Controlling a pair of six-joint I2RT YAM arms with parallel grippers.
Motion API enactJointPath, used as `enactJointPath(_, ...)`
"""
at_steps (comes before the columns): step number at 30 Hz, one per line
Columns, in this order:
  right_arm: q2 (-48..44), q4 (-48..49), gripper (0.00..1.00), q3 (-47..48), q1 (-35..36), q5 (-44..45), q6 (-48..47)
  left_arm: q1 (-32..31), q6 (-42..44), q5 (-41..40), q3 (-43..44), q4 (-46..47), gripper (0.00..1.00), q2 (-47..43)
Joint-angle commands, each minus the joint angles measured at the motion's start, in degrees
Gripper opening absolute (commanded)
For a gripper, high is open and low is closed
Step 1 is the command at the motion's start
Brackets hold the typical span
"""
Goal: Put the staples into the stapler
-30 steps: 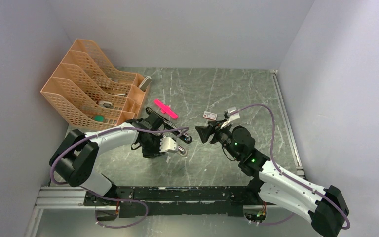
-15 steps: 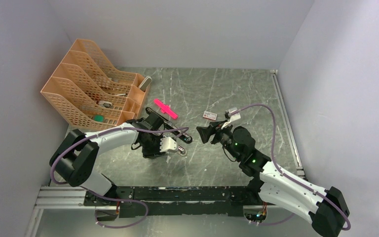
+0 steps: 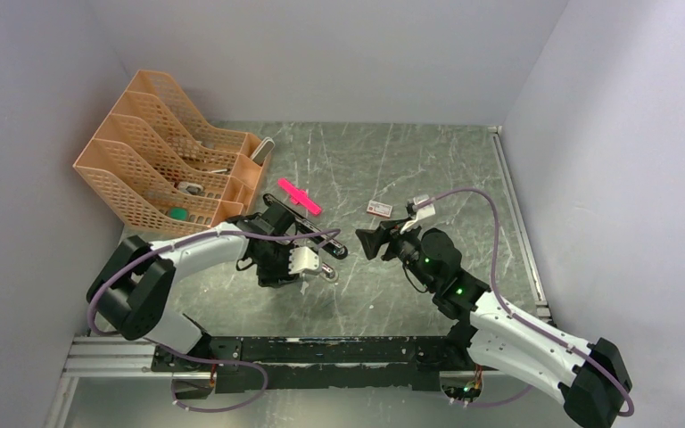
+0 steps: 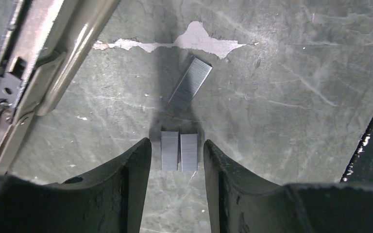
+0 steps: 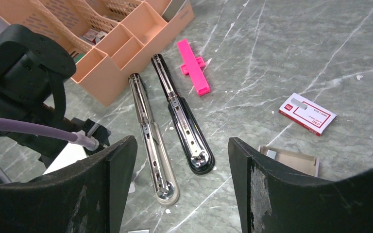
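Note:
Two short silvery strips of staples (image 4: 178, 151) lie side by side on the table between the tips of my left gripper (image 4: 177, 143). It is open, with a small gap on each side of the strips. A third strip (image 4: 190, 81) lies just beyond. Two staplers lie hinged open flat: a black one and a pale one, each with a shiny rail (image 5: 153, 141). The pale one also fills the upper left of the left wrist view. My right gripper (image 5: 182, 194) hovers open and empty above the staplers' near ends.
A white box with red print (image 5: 307, 113) and an open cardboard tray (image 5: 291, 159) lie to the right. A pink plastic piece (image 5: 193, 67) sits beyond the staplers. The orange desk organizer (image 3: 165, 160) stands at the back left, close behind the left arm.
The left gripper's jaws have spread a little around the staples. Neither arm has visibly shifted.

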Motion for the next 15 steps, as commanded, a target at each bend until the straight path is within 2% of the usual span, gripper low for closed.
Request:
enactJointPath(1,-1.17,0.16,0.73,0.48,-0.39,0.51,-0.47,0.12,-0.6,2.08,2.16,-0.32,0.49,-4.91)
enactJointPath(9,-1.51,0.9,0.73,0.72,-0.37,-1.38,-3.9,0.12,-4.06,5.18,4.28,0.56,0.5,-16.21)
enactJointPath(15,-1.22,1.38,0.73,0.57,-0.34,-9.98,-10.89,0.19,-13.67,7.72,3.72,10.18,0.48,-24.62)
